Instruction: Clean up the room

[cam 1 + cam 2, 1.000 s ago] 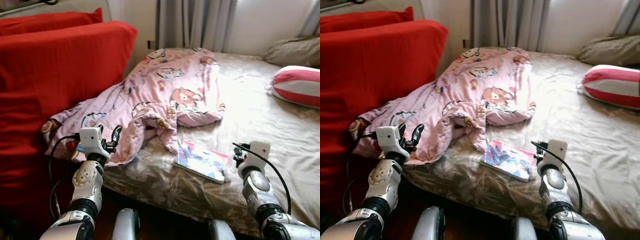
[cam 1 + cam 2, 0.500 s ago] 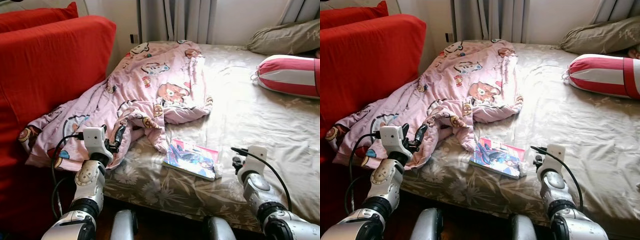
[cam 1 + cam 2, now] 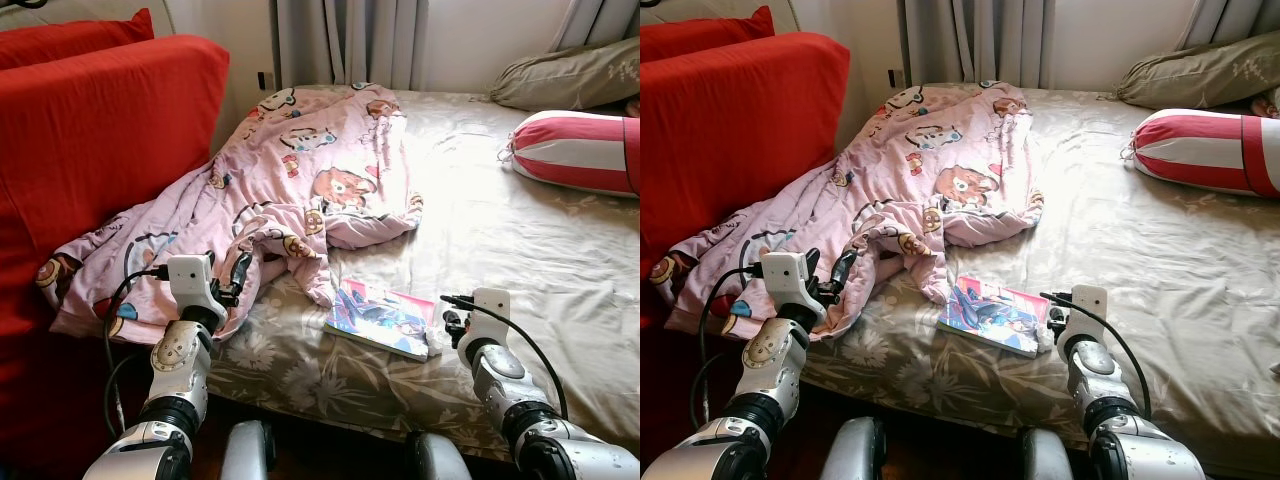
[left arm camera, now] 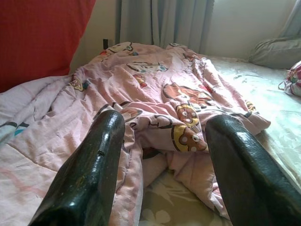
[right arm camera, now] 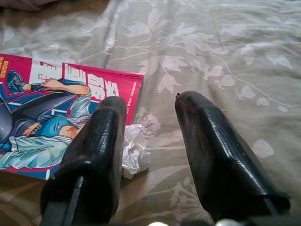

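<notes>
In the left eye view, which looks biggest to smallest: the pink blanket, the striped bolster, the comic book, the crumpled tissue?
1. Pink blanket
2. Striped bolster, partly cut off and farther away
3. Comic book
4. Crumpled tissue, just a speck beside the book

A bedroom in a home; a bed (image 3: 520, 250) with a leaf-patterned sheet carries a rumpled pink cartoon blanket (image 3: 290, 200), a striped bolster (image 3: 580, 150) and pillow (image 3: 560, 80); grey curtains (image 3: 350, 45) hang behind.
</notes>
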`<state>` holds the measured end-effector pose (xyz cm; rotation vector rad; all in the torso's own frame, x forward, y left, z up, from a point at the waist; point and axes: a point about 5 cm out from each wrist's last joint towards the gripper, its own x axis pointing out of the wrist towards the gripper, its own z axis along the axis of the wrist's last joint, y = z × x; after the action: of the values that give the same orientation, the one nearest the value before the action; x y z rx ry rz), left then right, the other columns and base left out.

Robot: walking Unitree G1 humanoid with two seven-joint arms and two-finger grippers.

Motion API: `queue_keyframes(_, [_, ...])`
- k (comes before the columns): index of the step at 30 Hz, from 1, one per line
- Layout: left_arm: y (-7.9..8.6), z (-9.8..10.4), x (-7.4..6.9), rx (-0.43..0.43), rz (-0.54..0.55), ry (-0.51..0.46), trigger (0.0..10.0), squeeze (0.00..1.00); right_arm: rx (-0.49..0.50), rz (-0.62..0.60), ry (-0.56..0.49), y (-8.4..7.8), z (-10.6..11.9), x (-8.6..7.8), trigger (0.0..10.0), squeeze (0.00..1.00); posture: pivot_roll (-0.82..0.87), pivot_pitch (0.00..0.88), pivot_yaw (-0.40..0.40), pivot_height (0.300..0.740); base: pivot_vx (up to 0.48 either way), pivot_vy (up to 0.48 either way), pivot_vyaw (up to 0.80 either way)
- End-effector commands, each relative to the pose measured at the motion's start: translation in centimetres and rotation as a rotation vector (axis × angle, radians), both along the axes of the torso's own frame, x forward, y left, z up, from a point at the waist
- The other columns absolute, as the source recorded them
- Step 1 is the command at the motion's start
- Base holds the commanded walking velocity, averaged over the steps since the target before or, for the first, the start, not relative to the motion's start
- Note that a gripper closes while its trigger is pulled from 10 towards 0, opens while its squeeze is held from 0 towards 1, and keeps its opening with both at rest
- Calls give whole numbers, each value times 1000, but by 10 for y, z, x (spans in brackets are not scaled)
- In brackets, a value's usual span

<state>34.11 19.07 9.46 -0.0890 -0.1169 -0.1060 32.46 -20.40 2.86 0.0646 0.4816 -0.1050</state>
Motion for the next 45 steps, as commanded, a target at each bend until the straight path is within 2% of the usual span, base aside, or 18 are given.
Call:
queue_keyframes(1, [0, 3, 2, -14, 1, -6, 10000, 0, -11, 33, -22, 6, 3, 3, 10000, 0, 72, 0, 18, 568, 0, 0, 0])
queue_keyframes(28, [-2, 4, 2, -20, -10, -16, 10000, 0, -16, 104, -8, 11, -3, -2, 10000, 0, 69, 0, 11, 568, 268, 0, 0])
queue_keyframes(39, [-5, 8, 3, -26, -23, -30, 10000, 0, -2, 135, 16, 18, -5, -1, 10000, 0, 79, 0, 8, 568, 0, 0, 0])
queue_keyframes(45, [-9, 7, 4, -30, -38, -28, 10000, 0, -27, 155, 33, 21, -4, 0, 10000, 0, 101, 0, -1, 568, 0, 0, 0])
